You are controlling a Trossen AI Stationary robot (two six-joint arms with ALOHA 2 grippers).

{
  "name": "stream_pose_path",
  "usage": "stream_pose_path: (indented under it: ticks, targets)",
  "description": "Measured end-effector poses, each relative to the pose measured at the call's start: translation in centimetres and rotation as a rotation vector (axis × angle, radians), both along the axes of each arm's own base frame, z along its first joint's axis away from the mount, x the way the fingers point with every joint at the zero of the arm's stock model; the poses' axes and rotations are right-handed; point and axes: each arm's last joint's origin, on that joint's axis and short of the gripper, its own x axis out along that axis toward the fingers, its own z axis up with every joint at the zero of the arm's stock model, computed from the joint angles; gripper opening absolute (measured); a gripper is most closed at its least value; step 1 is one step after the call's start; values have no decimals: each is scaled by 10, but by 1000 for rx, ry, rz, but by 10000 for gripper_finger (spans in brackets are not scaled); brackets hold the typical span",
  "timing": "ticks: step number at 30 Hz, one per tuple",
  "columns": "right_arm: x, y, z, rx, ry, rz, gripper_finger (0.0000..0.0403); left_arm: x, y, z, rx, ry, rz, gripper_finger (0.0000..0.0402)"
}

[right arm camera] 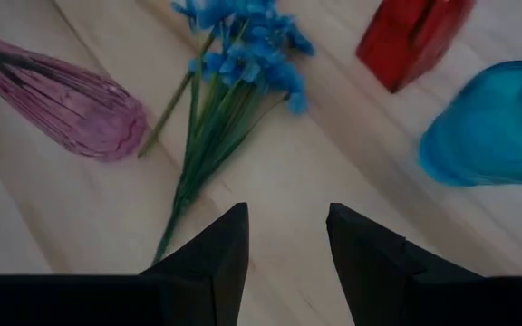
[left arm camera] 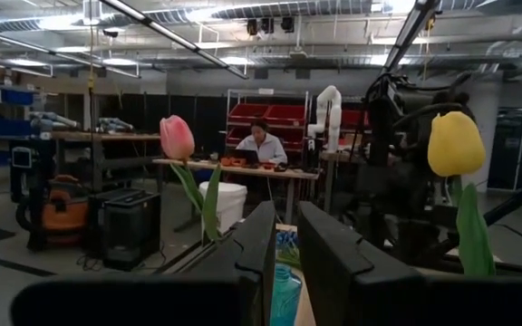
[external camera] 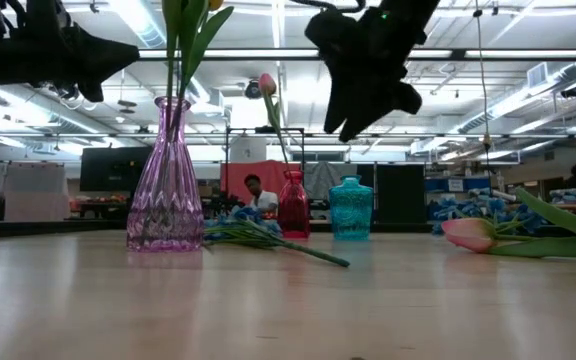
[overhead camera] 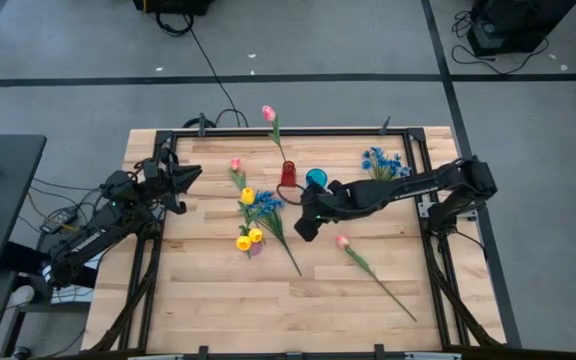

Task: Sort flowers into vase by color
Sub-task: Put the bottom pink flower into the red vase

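Observation:
A purple vase [external camera: 165, 180] holds yellow tulips [overhead camera: 244, 241]. The red vase [overhead camera: 288, 173] holds a pink tulip [external camera: 266, 83], and a teal vase [overhead camera: 316, 178] stands beside it. A bunch of blue flowers [right arm camera: 243, 45] lies on the table between the vases. A second blue bunch [overhead camera: 381, 162] lies at the far right, and a pink tulip [overhead camera: 343, 241] lies on the near right. My right gripper [right arm camera: 286, 226] hangs open above the table, over the stems of the middle blue bunch, holding nothing. My left gripper [left arm camera: 285, 235] waits raised at the table's left, its fingers a narrow slit apart.
A dark metal frame [overhead camera: 408, 135] runs round the tabletop's edges. Bare wood [overhead camera: 228, 310] lies along the near side. Another pink tulip [overhead camera: 235, 163] shows on the far left of the flower group. Beyond the table a person [left arm camera: 263, 145] sits at a desk.

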Motion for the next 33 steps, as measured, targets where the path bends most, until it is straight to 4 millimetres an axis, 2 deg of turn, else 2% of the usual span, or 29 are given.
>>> stream_pose_path:
  ticks: [3, 6, 10, 15, 17, 20, 24, 28, 33]
  targets:
    - [-14, 0, 3, 0, 36, -5, 163, 0, 0, -1, -6, 9, 0, 54]
    - [-28, 3, -5, 26, 99, -27, 163, 1, 1, -3, -19, 26, 0, 54]
    - [-43, 12, -10, 175, 157, -29, 163, 1, 1, -5, -34, 44, 1, 54]
    - [-61, 27, -15, 466, 356, -112, 150, 1, 1, -6, -40, 56, 1, 54]
    - [-66, 38, -12, 560, 412, -122, 140, 1, 1, -6, -39, 56, 1, 54]
    - [-72, 53, -5, 612, 476, -155, 126, 1, 1, -6, -39, 56, 2, 54]
    - [-81, 78, -6, 633, 529, -184, 116, 1, 1, -6, -39, 56, 2, 54]
    - [-90, 97, -19, 563, 567, -193, 115, 1, 1, -6, -38, 56, 2, 54]
    - [-95, 116, -35, 498, 539, -144, 143, 1, 1, -5, -30, 45, 3, 54]
